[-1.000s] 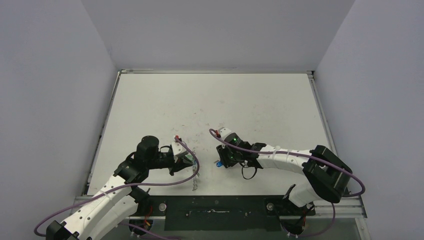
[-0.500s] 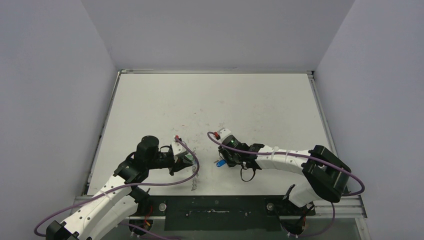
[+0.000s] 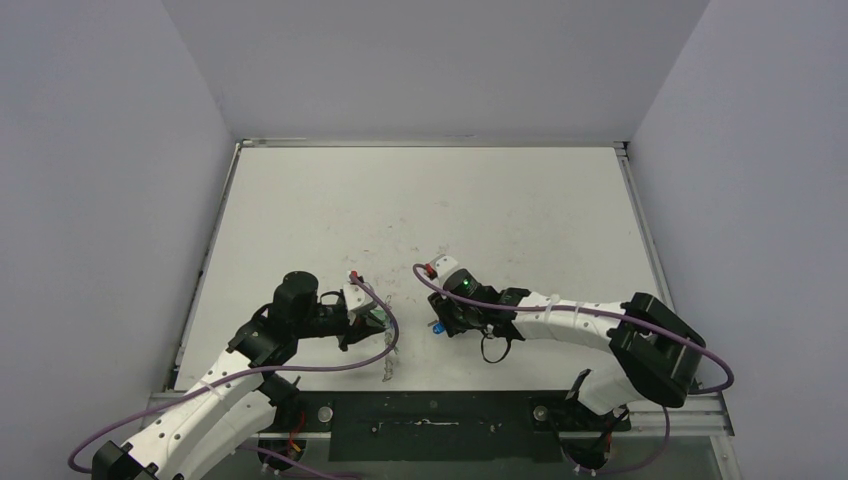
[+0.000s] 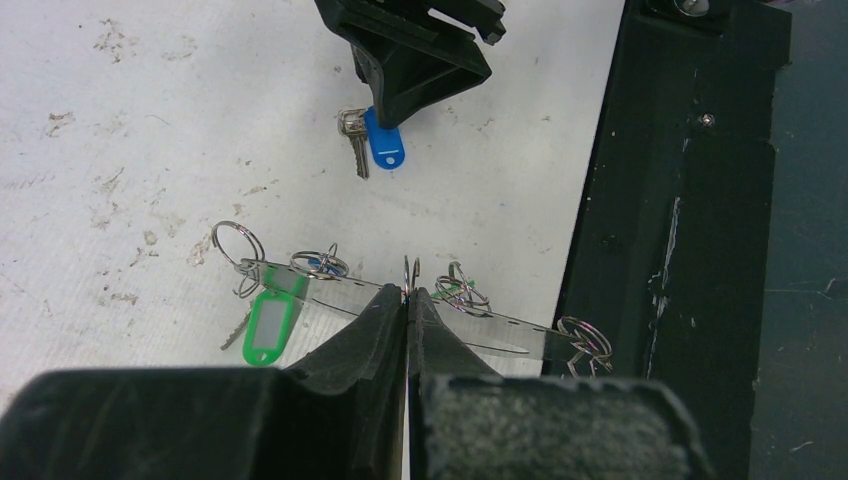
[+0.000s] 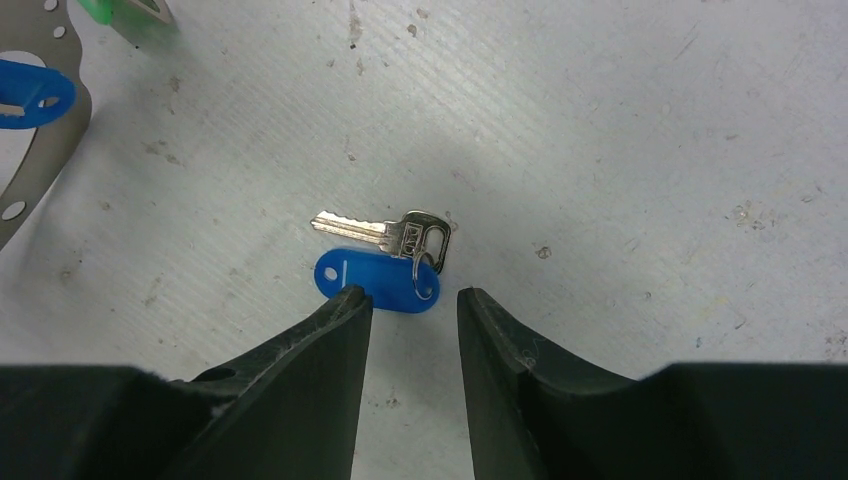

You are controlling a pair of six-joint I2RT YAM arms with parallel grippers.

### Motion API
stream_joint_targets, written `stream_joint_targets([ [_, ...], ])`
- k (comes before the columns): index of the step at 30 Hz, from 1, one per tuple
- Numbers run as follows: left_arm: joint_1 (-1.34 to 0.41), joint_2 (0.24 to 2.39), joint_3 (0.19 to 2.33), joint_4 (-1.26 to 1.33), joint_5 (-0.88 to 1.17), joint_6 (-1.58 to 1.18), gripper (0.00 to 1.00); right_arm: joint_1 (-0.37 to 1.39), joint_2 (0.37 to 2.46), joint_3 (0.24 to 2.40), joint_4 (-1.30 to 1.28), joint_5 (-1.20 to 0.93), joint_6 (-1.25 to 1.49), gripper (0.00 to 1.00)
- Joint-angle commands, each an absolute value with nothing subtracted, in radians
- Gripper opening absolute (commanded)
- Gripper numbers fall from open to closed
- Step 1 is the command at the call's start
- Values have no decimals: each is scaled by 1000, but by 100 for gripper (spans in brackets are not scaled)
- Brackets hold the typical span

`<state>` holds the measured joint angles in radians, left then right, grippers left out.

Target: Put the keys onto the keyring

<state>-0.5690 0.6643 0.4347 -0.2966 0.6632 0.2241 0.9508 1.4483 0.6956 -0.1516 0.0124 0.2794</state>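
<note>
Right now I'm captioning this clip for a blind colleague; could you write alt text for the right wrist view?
The right pincer stands open close to a small silver key with a blue plastic tag lying flat on the scuffed white table. A curve of thin silvery metal keyring shows at top left.

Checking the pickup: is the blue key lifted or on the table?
On the table: the blue key lies flat, just beyond the open right gripper.

A white table (image 3: 430, 190), scuffed and stained near its centre, stands enclosed on three sides by plain pale grey walls (image 3: 430, 60). A black strip (image 3: 430, 425) spans its near edge.
</note>
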Motion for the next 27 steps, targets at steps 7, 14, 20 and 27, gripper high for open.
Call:
stream_joint_targets([
  [7,-577,658,488,-271,678,242,0,971,1511,745,-126,50,259,27],
  [14,-578,657,488,-272,676,242,0,991,1505,751,-138,92,252,0],
  [20,-578,657,488,-271,673,241,0,991,1438,733,-141,83,247,0],
  [27,-578,658,492,-282,648,237,0,988,1296,704,-162,10,218,0],
])
